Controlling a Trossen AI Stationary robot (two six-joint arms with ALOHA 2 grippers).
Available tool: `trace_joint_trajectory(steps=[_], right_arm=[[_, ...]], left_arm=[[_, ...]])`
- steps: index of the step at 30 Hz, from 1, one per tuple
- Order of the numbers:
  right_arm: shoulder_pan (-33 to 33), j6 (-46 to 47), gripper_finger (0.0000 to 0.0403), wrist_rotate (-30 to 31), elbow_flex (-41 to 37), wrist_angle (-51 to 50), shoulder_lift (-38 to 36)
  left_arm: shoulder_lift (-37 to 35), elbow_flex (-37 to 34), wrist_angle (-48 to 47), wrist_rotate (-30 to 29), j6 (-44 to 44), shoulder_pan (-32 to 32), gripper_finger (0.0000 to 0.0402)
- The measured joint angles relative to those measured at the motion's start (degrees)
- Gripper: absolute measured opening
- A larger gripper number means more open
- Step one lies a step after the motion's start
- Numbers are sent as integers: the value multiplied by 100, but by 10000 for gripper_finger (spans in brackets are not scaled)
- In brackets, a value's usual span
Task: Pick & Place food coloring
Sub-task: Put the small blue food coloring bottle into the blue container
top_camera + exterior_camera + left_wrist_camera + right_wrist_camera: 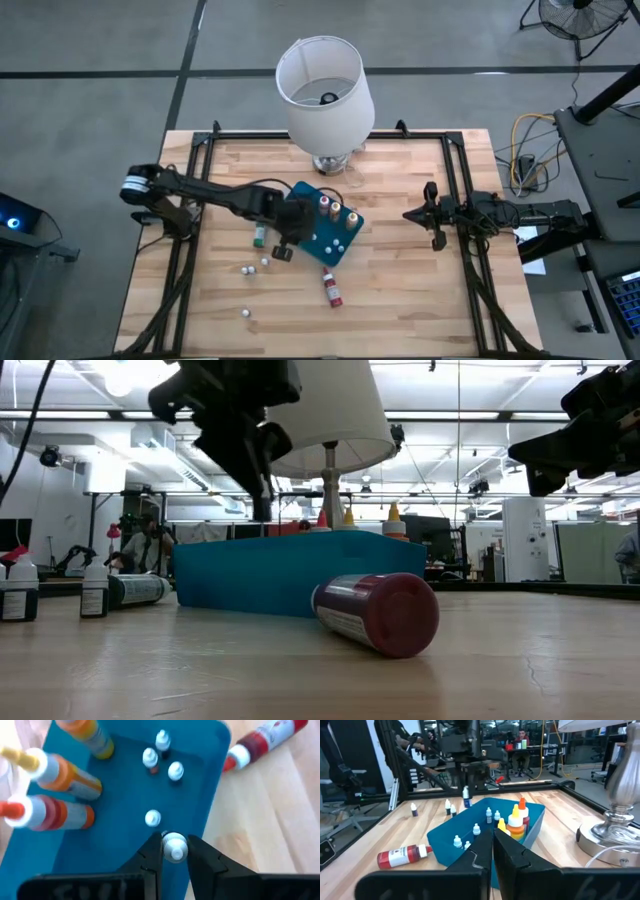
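Pinched in your left gripper's [174,854] fingers, a small white-capped bottle [174,846] hangs over the tray's [125,795] edge. Move inward beside the others, lower it upright, then release. Right gripper [432,215] waits shut.

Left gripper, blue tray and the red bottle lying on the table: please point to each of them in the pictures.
left gripper [174,851]: left wrist view, between its fingertips, shut on a small bottle.
blue tray [344,247]: high view, its bare floor near the lower right edge.
red bottle [331,289]: high view, middle of its body.
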Motion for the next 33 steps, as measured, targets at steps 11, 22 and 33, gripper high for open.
trace_joint_trajectory(steps=[11,22,33], right_arm=[[1,0,8,-3,0,-4,-1],[2,-1,8,-7,0,-9,-4],[2,-1,9,-10,0,-6,-5]], left_arm=[[75,-28,56,150,142,731,44],[627,-11,423,260,-51,1118,44],[1125,-6,757,287,-270,1114,44]])
